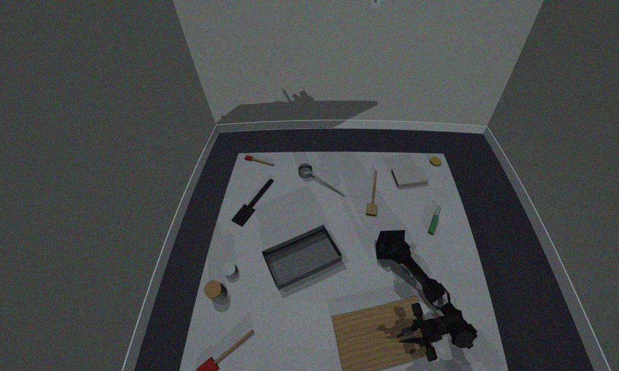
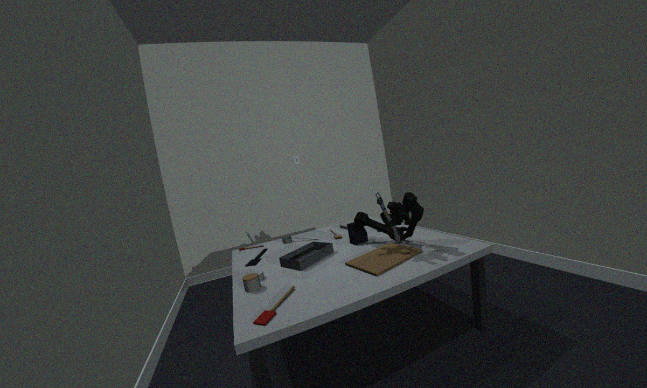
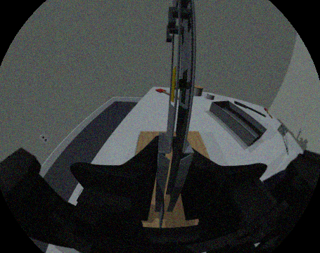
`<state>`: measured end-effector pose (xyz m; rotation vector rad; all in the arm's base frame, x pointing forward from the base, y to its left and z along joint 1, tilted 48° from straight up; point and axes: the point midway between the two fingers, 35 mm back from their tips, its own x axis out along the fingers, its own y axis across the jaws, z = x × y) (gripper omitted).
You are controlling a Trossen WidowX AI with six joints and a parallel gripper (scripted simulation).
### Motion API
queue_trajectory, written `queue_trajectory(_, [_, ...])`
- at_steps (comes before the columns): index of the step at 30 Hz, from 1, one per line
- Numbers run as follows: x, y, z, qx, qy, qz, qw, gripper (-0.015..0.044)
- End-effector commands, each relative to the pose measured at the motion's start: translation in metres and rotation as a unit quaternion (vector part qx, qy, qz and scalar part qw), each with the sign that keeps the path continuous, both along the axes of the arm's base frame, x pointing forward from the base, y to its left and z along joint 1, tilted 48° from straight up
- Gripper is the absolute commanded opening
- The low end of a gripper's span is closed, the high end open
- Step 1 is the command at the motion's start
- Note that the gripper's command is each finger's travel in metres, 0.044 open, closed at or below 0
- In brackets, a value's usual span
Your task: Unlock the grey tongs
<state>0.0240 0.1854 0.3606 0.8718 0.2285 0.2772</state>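
while clamped on the grey tongs (image 3: 181, 98), gripper (image 3: 171, 178) poised over the wooden board (image 1: 371, 334), near its edge on the arm-base side; fingers pressed against both tong arms, which lie close together between them. tongs held steeply tilted, hinge end raised above the gripper, tips (image 2: 396, 239) pointing down toward the board; whether the tips touch the wood cannot be told. yellow mark visible partway along one tong arm in the wrist view. arm base (image 1: 389, 244) standing beyond the board's far corner, links (image 1: 422, 276) reaching from it out over the board. roasting tin (image 1: 302, 256) lying apart from the board, on the side away from the arm base, with nothing across its rim. beyond the tin from the board: black spatula (image 1: 252, 203), small red-tipped tool (image 1: 258, 160) and metal measuring cup (image 1: 305, 170). lidded jar (image 1: 213, 290) past the tin's near corner; red-bladed spatula (image 1: 223, 354) well apart from the board's near edge. green tube (image 1: 434, 220) and pale block (image 1: 409, 176) behind the arm base as seen from the board.
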Motion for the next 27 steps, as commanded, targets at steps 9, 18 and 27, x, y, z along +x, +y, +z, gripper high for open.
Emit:
queue_trajectory(9, [0.000,-0.002,0.001,0.001,0.002,0.005,1.000,-0.0150])
queue_trajectory(18, [-0.006,-0.020,0.010,0.020,0.026,0.039,0.999,-0.0150])
queue_trajectory(27, [-0.009,-0.038,0.019,0.029,0.052,0.084,0.995,-0.0150])
